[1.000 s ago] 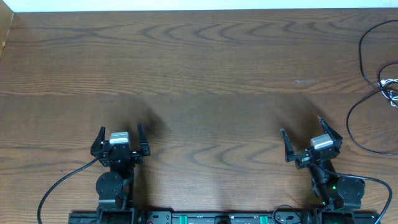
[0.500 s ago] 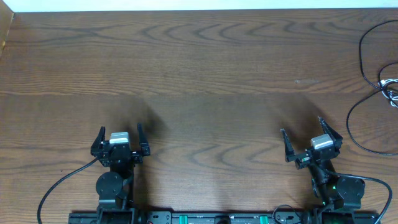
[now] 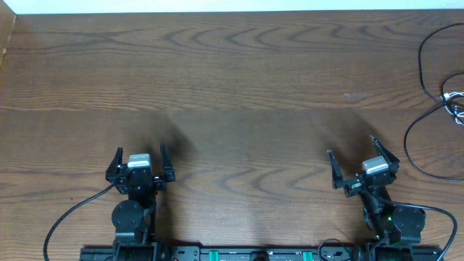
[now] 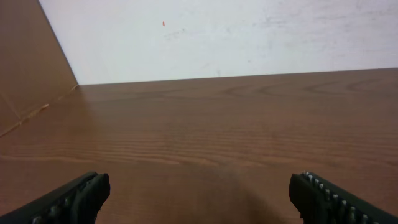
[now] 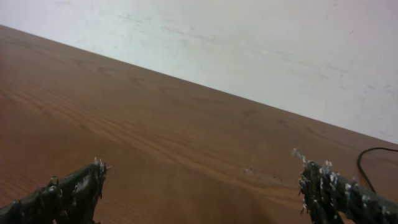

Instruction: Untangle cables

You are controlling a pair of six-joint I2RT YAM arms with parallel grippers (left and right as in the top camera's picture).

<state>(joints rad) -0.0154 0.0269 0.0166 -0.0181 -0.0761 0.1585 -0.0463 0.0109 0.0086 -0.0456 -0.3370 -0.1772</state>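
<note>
A long black cable (image 3: 425, 64) loops along the far right edge of the table in the overhead view. A short piece of it shows in the right wrist view (image 5: 367, 163). A white cable (image 3: 455, 103) with small plug ends lies against it at the right edge, mostly cut off by the frame. My left gripper (image 3: 139, 154) is open and empty near the front left. My right gripper (image 3: 352, 155) is open and empty near the front right, well short of the cables. Both wrist views show wide-open fingers over bare wood: the left gripper (image 4: 198, 194) and the right gripper (image 5: 202, 186).
The brown wooden table (image 3: 232, 87) runs back to a white wall (image 4: 217, 37). A brown board (image 4: 25, 68) stands at the table's left edge. Thick black arm wires (image 3: 69, 217) trail by the arm bases at the front edge.
</note>
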